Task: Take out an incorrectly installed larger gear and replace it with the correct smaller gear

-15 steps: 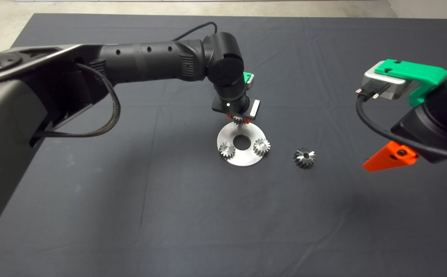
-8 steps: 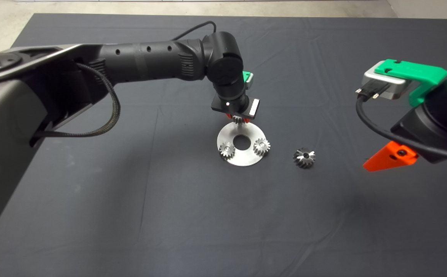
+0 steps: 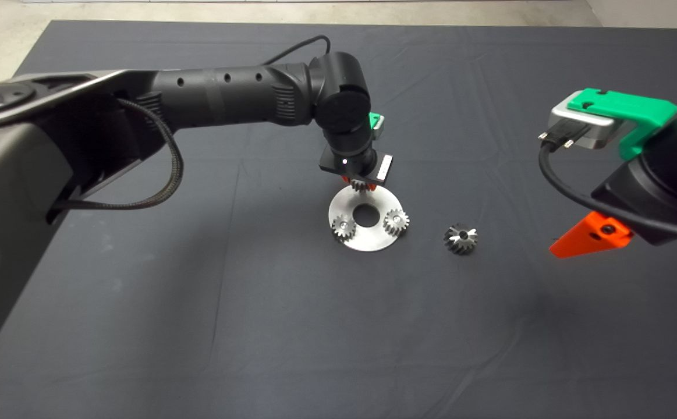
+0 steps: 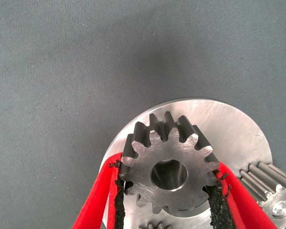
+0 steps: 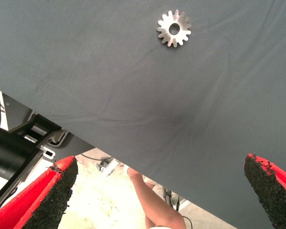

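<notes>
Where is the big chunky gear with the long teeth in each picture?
Head view: the tall, chunky dark-flanked steel gear lies alone on the dark mat, right of the round silver plate.
Left wrist view: not in it.
Right wrist view: the same gear, end-on, alone on the mat.
Shared landmark: the dark mat.

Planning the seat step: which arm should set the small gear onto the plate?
Left. Its hand grips the smaller gear right over the round plate. The right hand is open, off beside the larger gear.
</notes>
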You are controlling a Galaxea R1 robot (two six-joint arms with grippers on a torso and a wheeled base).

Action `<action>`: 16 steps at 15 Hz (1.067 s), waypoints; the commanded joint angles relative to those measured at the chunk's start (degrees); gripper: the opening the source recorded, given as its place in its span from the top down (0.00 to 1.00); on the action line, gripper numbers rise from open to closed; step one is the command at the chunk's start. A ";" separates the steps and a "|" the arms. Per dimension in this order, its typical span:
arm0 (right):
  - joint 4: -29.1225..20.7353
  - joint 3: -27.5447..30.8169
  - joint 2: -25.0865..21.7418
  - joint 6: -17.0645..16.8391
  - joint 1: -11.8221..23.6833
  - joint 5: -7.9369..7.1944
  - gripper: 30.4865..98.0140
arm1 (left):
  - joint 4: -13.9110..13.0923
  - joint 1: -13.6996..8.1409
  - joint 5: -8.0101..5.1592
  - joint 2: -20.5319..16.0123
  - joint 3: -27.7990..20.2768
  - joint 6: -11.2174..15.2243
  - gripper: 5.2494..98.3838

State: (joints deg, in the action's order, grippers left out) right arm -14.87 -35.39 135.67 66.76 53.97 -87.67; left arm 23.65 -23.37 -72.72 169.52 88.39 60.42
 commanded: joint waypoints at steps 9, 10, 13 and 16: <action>-1.83 -1.07 -0.09 0.13 1.49 -0.66 0.08 | 1.75 -6.07 -2.34 0.16 -0.52 -0.39 0.68; -1.83 -0.98 -0.09 0.13 1.49 -0.66 0.08 | 1.75 -7.04 -2.25 0.16 -0.43 -0.39 0.68; -1.83 -0.81 -0.18 0.22 1.49 -0.74 0.08 | 1.75 -7.22 -2.17 0.16 -0.78 -0.39 0.68; -1.83 -0.72 -0.79 0.22 1.49 -0.74 0.08 | 1.74 -7.22 -2.08 0.25 -1.91 -0.39 0.68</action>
State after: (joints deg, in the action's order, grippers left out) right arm -14.87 -36.33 135.52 66.73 53.97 -87.67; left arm 25.30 -29.71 -74.95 169.66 88.14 60.39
